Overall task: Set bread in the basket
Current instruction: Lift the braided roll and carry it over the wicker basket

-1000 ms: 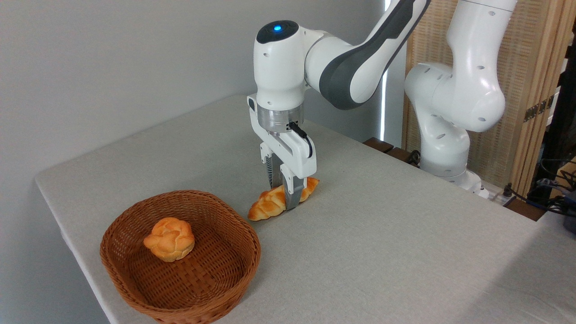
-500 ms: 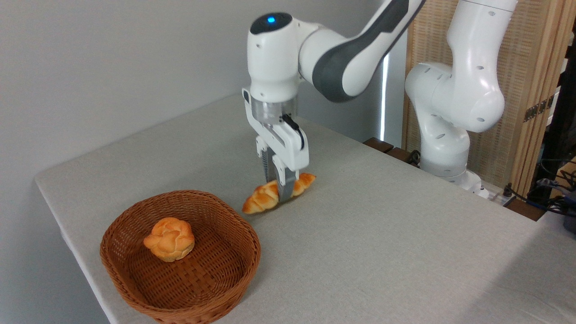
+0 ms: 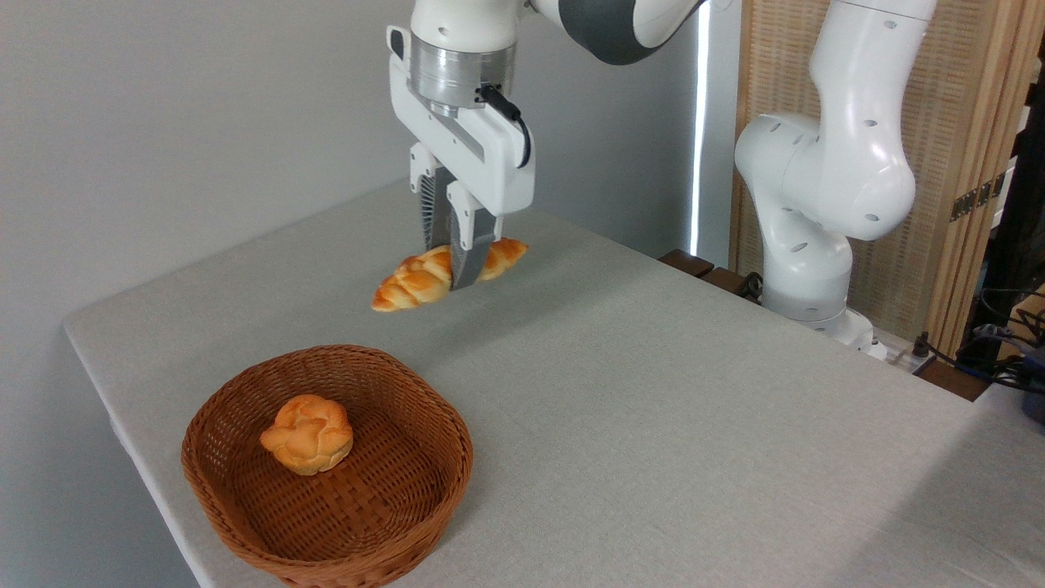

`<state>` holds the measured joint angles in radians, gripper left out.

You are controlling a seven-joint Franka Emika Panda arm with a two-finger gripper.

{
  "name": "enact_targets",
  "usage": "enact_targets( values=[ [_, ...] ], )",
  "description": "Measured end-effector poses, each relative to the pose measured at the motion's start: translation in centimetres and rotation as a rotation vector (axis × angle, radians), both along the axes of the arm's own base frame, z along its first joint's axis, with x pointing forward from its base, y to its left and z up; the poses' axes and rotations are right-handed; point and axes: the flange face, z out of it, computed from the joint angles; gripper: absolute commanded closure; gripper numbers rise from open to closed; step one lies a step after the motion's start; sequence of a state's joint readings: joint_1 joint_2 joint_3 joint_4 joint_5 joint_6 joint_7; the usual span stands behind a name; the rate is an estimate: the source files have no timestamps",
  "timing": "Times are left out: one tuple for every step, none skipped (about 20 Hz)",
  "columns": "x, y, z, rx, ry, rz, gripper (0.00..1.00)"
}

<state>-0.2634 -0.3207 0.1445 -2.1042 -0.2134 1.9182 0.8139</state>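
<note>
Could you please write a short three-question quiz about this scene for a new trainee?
1. True or false: the gripper holds the long braided golden-orange bread clear of the grey table.
2. What lies inside the shallow round brown wicker basket?
A. nothing
B. a small round knotted bun
C. a spoon
3. Fill in: the held bread is tilted, its ___ end lower.

Key: 1 true; 2 B; 3 left.
</note>
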Motion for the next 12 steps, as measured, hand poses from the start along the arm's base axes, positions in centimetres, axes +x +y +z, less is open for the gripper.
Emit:
enact_targets(
  values=[
    [0.7, -0.2, 0.2, -0.006, -0.004, 0.001, 0.58],
    [1.5, -0.6, 0.3, -0.010, -0.006, 0.001, 0.58],
    [2.4, -1.1, 0.3, -0.011, -0.013, -0.002, 0.57],
    [3.5, -1.9, 0.3, -0.010, -0.032, -0.006, 0.57],
    [4.7, -2.6, 0.3, -0.007, -0.054, -0.009, 0.57],
    [5.9, -3.3, 0.0, -0.004, -0.072, -0.009, 0.57],
    [7.0, -3.8, -0.5, -0.003, -0.086, -0.006, 0.57],
    [8.1, -4.3, -1.1, -0.005, -0.096, -0.001, 0.57],
    [9.3, -4.8, -1.8, -0.006, -0.105, 0.004, 0.56],
    [10.4, -5.2, -2.4, -0.002, -0.112, 0.005, 0.55],
    [11.3, -5.7, -3.0, 0.001, -0.120, 0.004, 0.52],
    [12.2, -6.1, -3.5, 0.004, -0.135, 0.005, 0.51]
  ],
)
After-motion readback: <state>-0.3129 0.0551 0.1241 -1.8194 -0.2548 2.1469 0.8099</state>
